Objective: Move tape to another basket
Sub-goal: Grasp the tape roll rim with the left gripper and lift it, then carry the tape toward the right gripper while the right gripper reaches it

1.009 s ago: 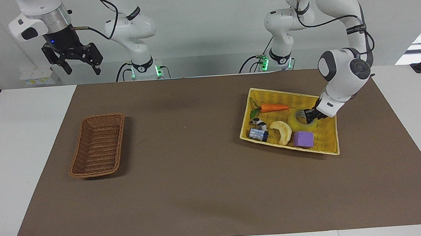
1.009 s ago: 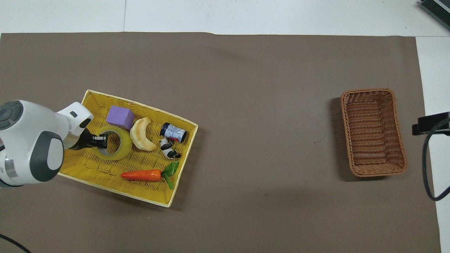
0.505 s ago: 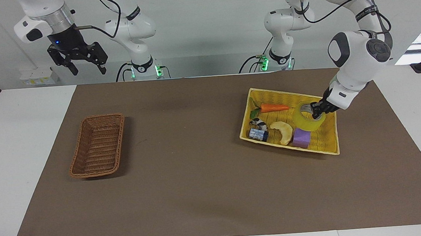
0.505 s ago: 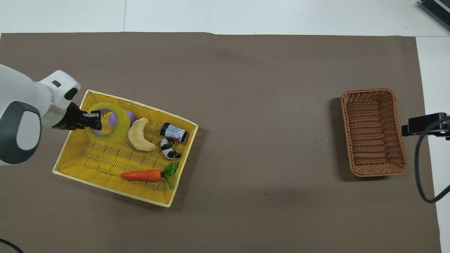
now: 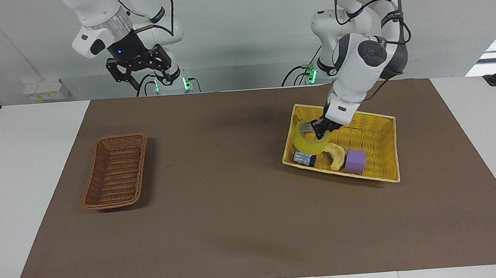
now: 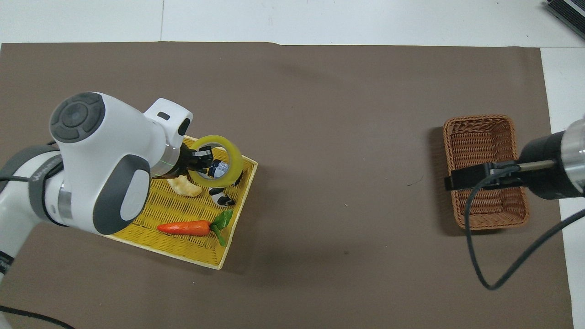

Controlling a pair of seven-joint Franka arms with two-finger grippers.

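- Two baskets on the counter: a small brown wicker basket [image 5: 115, 172] at mid-left of the facing view, and a larger yellow basket [image 5: 373, 126] at mid-right, well apart.
- One roll of tape [image 5: 311, 141], raised over the yellow basket's end nearer the wicker one; the left hand [image 5: 320, 126] is clamped on its rim.
- In the yellow basket, one of each: a carrot [image 6: 185, 227], a pale curved banana-like piece [image 5: 335, 154], a purple block [image 5: 356, 161], a small dark can [image 5: 304, 157] and a little black-and-white figure [image 6: 221, 198].
- Two white arms. The right hand [image 5: 139, 69] hangs high at upper left of the facing view, over the counter's edge by the robots, its fingers apart and holding nothing.
- The counter [image 5: 23, 172] is white, mostly covered by a brown mat [image 5: 234, 192]. A pale wall stands at the top of the facing view, with green lights at the arm bases.
- The facing view shows the purple block, which the left arm hides from overhead; there the tape covers the carrot and the figure.
- The overhead view shows the can through the tape's ring, and the right arm's wrist lying across the wicker basket at mid-right of the frame.
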